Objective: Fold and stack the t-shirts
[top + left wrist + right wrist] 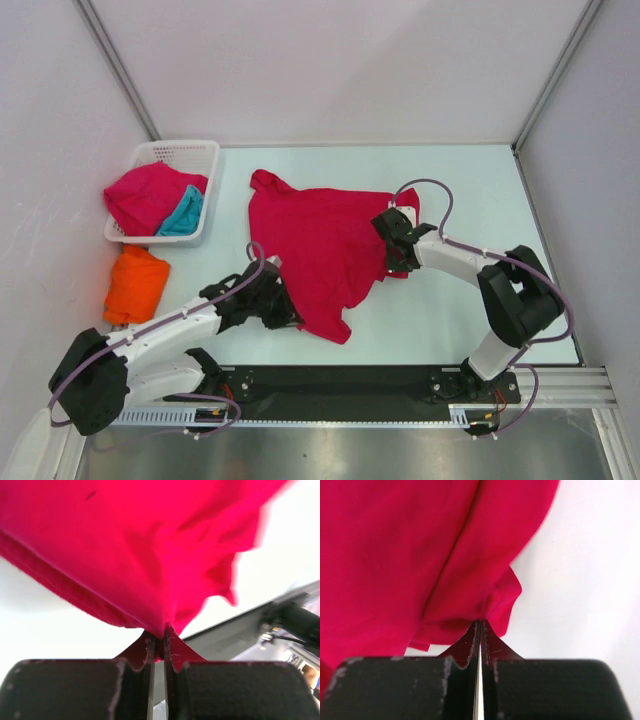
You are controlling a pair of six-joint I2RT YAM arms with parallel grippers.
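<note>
Pale table (450,310): white basket (178,152) far left, orange t-shirt (135,285) just beside it, crimson t-shirt (320,250) mid-table, possibly part-lifted.

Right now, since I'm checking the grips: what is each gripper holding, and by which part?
Both hold the spread crimson t-shirt: the left gripper pinches cloth at its left edge, the right gripper cloth at its right edge.

Both arms reach inward; the left gripper (162,642) and the right gripper (480,628) each pinch the crimson t-shirt (320,245), jaws pressed together.
</note>
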